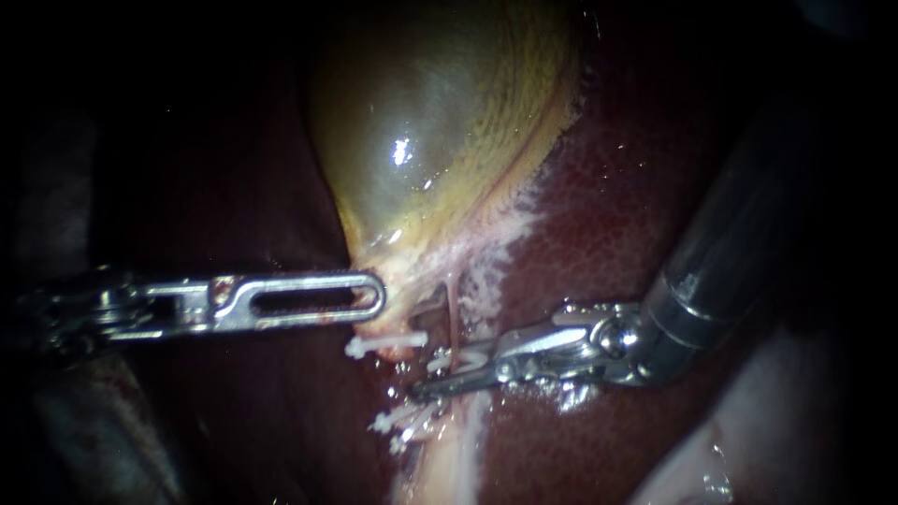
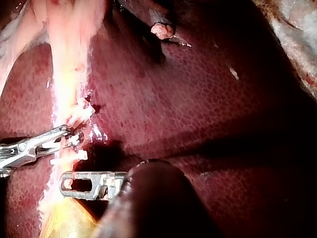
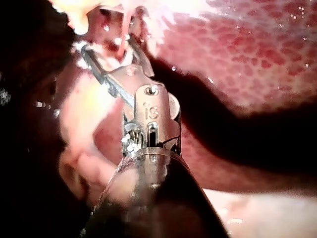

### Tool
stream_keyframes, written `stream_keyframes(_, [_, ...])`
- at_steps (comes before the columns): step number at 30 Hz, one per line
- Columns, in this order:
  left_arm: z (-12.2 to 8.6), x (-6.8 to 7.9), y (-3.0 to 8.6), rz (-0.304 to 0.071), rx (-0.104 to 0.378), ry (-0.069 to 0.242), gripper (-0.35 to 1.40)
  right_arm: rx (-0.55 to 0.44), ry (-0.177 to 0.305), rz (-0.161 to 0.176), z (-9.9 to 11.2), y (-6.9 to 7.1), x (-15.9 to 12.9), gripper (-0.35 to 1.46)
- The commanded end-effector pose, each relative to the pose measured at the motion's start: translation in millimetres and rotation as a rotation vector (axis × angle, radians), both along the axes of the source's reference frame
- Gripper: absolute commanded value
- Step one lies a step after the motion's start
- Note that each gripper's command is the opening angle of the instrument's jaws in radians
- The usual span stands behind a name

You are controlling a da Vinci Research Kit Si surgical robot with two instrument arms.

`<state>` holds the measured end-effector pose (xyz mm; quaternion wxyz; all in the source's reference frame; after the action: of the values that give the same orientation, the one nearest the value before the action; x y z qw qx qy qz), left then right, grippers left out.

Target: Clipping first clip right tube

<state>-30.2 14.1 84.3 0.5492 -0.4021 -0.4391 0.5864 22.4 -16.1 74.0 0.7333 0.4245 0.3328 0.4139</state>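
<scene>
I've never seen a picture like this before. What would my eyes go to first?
First the gallbladder, a shiny yellow-green bulge at the top middle of the endoscope view, lying on the dark red liver. Below it two silver instruments meet: the left instrument reaches the gallbladder's narrow end, and the right instrument holds open jaws around a thin tube. Small white clips shine beside them.
</scene>
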Motion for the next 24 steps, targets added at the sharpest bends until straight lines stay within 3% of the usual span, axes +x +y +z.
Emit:
stream_keyframes(1, [0.0, 0.0, 0.0, 0.0, 0.0, 0.0, -0.35, -0.003, 0.002, -0.001, 0.1, -0.2, 0.0, 0.39])
stream_keyframes(8, [0.1, 0.0, -0.1, -0.001, -0.001, 0.001, -0.35, -0.003, 0.005, -0.004, 0.2, -1.2, -0.1, 0.37])
stream_keyframes(20, [0.3, -0.1, -0.1, 0.0, -0.002, 0.001, -0.35, -0.004, 0.006, -0.006, 0.0, -1.5, -0.2, 0.32])
stream_keyframes(24, [0.4, -0.1, -0.2, -0.001, -0.002, 0.001, -0.35, 0.001, 0.005, -0.004, 0.2, -1.3, -0.2, 0.22])
